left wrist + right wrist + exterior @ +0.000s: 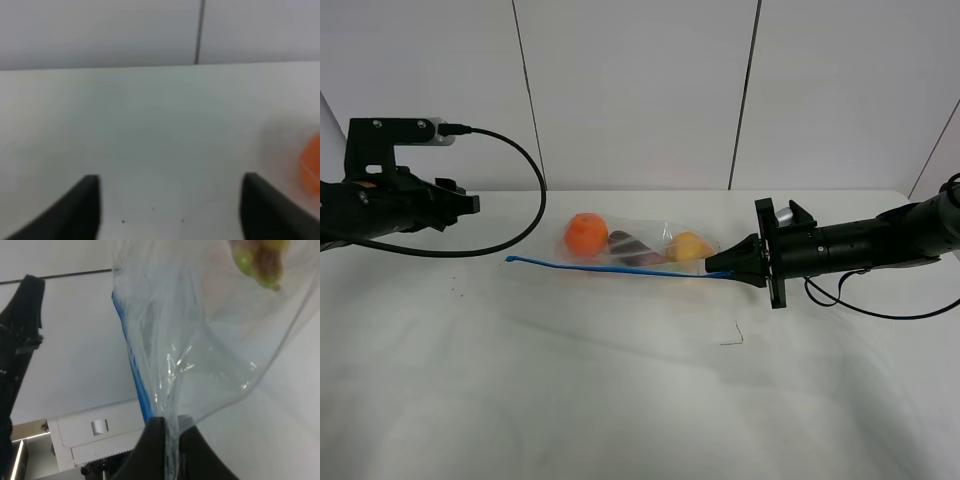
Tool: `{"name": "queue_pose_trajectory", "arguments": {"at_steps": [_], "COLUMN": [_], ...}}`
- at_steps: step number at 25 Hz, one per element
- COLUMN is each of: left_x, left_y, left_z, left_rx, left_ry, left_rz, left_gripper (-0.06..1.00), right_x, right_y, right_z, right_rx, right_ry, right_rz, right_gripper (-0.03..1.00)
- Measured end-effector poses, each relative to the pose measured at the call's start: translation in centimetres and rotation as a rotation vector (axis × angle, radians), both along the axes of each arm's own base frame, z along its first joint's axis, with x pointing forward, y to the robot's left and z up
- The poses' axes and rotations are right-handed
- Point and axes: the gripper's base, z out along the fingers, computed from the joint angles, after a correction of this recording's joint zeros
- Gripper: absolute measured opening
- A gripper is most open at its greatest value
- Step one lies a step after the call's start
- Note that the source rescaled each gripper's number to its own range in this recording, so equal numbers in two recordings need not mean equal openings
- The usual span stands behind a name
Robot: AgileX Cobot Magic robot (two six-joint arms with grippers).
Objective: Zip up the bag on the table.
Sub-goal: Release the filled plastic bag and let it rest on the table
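The clear bag lies at the middle back of the white table. It holds an orange fruit, a purple item and a yellow fruit. Its blue zipper strip runs along the near edge. My right gripper is shut on the bag's right end; in the right wrist view the film is pinched between the fingers, with the zipper strip beside them. My left gripper is open and empty, well left of the bag. In the left wrist view mostly bare table shows, with an orange blur at the right edge.
A black cable loops from the left arm through the air and back, left of the bag. A small dark mark lies on the table in front of the right gripper. Grey wall panels stand behind the table's far edge.
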Motion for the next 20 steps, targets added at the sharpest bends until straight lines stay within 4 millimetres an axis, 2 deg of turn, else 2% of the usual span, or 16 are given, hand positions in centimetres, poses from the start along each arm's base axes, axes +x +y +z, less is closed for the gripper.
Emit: {"name": "queue_pose_trajectory", "arguments": {"at_steps": [2,4,7,10,12,16,20], "left_x": [0.0,0.1,0.6,1.3,1.1,-0.5,-1.7], "left_y": [-0.3,-0.6,-0.6,0.4,0.8,2.0,3.8], "left_z": [0.0,0.2,1.8,4.5,5.6,6.3,6.5], "left_rx": [-0.013,-0.049,-0.128,-0.222,-0.225,-0.137,-0.004], "left_ry": [0.063,0.166,0.31,0.406,0.503,0.768,0.917], "left_rz": [-0.04,-0.094,-0.167,-0.168,-0.167,-0.05,0.104], "left_gripper": [0.94,0.99,1.0,1.0,1.0,1.0,1.0], "right_x": [0.0,0.0,0.0,0.0,0.0,0.0,0.0], "right_y": [0.0,0.0,0.0,0.0,0.0,0.0,0.0], "right_z": [0.0,0.0,0.0,0.0,0.0,0.0,0.0], "right_rx": [0.0,0.0,0.0,0.0,-0.001,-0.002,-0.002], "right_ry": [0.0,0.0,0.0,0.0,0.0,0.0,0.0], "right_rz": [0.0,0.0,0.0,0.0,0.001,0.002,0.002], "right_gripper": [0.0,0.0,0.0,0.0,0.0,0.0,0.0]}}
